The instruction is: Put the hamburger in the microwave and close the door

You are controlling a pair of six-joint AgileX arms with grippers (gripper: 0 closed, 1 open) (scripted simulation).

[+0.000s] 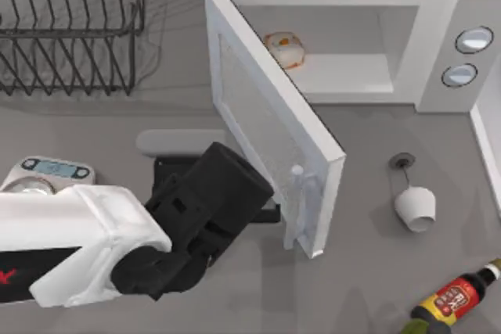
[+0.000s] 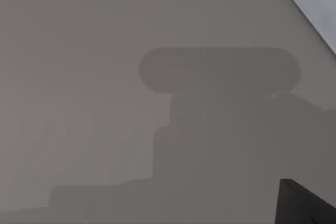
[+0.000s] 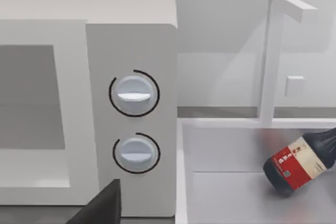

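Note:
The microwave (image 1: 438,44) stands at the back right, its two dials (image 3: 134,94) on the right panel. Its door (image 1: 266,115) is swung wide open toward the table's front, with the white bar handle (image 1: 301,197) at its free end. The hamburger (image 1: 283,49) sits inside the cavity, at its left side near the hinge. My left gripper (image 1: 262,202) reaches in from the lower left, its black body close against the door's outer face beside the handle. A dark edge of my right gripper (image 3: 102,208) is seen in the right wrist view, facing the microwave's dial panel.
A wire dish rack (image 1: 70,29) fills the back left. A kitchen scale (image 1: 55,168) lies by my left arm. A white cup (image 1: 415,209) lies tipped at the right, a dark red-labelled bottle (image 1: 454,299) at the front right. A sink's rim (image 1: 485,138) borders the right edge.

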